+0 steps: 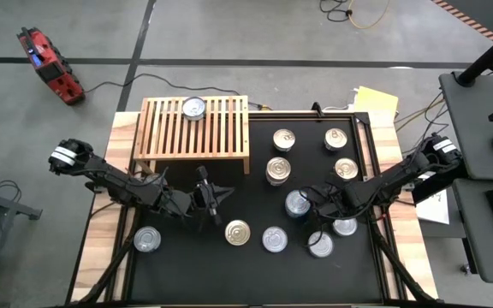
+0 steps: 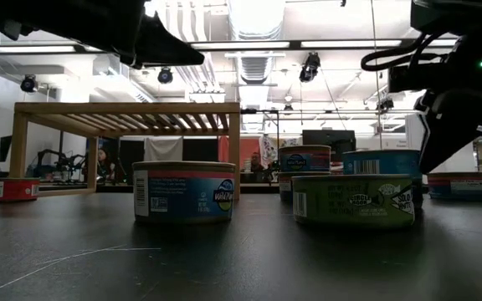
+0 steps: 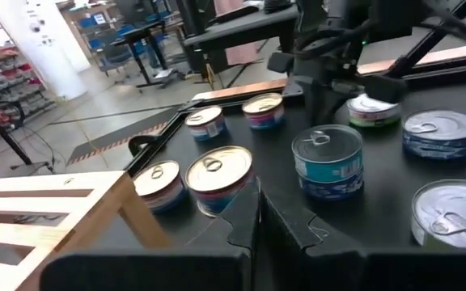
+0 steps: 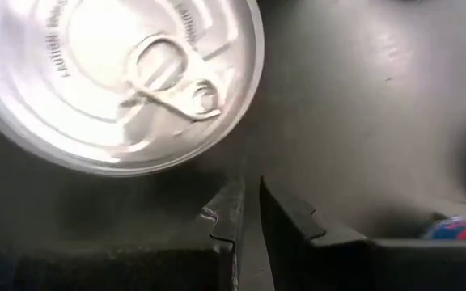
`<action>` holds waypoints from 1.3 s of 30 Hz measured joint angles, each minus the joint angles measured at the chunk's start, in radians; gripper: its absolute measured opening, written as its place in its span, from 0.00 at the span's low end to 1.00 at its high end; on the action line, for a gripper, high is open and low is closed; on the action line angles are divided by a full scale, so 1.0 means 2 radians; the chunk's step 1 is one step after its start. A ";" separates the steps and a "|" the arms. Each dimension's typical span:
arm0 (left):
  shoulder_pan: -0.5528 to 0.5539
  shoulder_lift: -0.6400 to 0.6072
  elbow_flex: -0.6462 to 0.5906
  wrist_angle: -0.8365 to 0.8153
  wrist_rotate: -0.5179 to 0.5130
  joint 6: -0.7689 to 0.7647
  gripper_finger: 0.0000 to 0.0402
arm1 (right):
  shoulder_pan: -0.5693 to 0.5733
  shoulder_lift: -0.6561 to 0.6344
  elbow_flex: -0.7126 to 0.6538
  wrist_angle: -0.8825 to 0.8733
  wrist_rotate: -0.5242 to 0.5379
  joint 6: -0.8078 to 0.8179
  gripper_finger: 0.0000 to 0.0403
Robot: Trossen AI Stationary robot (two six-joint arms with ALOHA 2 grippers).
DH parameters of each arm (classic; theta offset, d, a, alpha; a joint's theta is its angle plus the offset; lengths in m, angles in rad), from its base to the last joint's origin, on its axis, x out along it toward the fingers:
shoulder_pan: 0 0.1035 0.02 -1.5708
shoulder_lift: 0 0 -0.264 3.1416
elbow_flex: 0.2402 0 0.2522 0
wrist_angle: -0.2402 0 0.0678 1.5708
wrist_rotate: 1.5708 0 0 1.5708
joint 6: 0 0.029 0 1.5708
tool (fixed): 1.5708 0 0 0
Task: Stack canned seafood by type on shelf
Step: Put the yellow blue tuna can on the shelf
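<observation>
The shelf [image 1: 195, 128] is a low slatted wooden rack at the table's far left, with one silver-lidded can [image 1: 193, 108] resting on its top near the far edge. Several more cans of seafood stand on the black mat, among them a two-high stack [image 1: 278, 169] and a silver-lidded one [image 1: 297, 203]. My left gripper [image 1: 221, 198] hovers shut and roughly level near the shelf's near right corner, with nothing in it [image 3: 257, 212]. My right gripper [image 4: 249, 208] is shut, points steeply down, and stands just beside the silver-lidded can [image 4: 112, 81] without holding it.
Loose cans stand on the mat near the front: a gold-lidded one [image 1: 238, 232], silver ones [image 1: 275, 239] [image 1: 320, 244], and one at the near left [image 1: 147, 239]. Others stand at the far right [image 1: 335, 139]. The right arm [image 3: 330, 73] stands over the cans.
</observation>
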 joint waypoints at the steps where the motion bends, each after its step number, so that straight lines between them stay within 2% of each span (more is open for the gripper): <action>1: 0.000 0.000 0.000 0.000 0.000 -0.001 0.00 | 0.000 -0.003 0.001 -0.002 0.006 -0.001 0.08; 8: 0.001 0.000 0.000 0.004 0.013 -0.020 0.00 | 0.000 -0.066 0.011 -0.001 0.036 -0.036 0.08; 12: 0.005 0.005 0.000 0.026 0.062 -0.038 0.00 | 0.000 -0.115 -0.012 0.080 0.028 -0.120 0.08; 16: 0.014 0.025 0.000 0.076 0.103 -0.055 0.00 | -0.003 -0.161 -0.067 0.203 -0.019 -0.207 0.08; 19: 0.020 0.047 0.000 0.122 0.113 -0.073 0.00 | -0.008 -0.186 -0.110 0.268 -0.047 -0.232 0.08; 24: 0.029 0.090 0.010 0.180 0.115 -0.134 0.00 | -0.008 -0.211 -0.148 0.274 -0.045 -0.237 0.08; 27: 0.033 0.120 0.039 0.182 0.114 -0.163 0.00 | -0.008 -0.215 -0.159 0.267 -0.045 -0.236 0.08; 31: 0.040 0.166 0.086 0.177 0.110 -0.164 0.00 | -0.008 -0.215 -0.171 0.264 -0.045 -0.236 0.08; 34: 0.046 0.188 0.114 0.163 0.079 -0.179 0.00 | -0.008 -0.213 -0.181 0.268 -0.043 -0.234 0.08; 39: 0.062 0.192 0.115 0.161 0.095 -0.239 0.00 | -0.007 -0.212 -0.191 0.270 -0.042 -0.223 0.08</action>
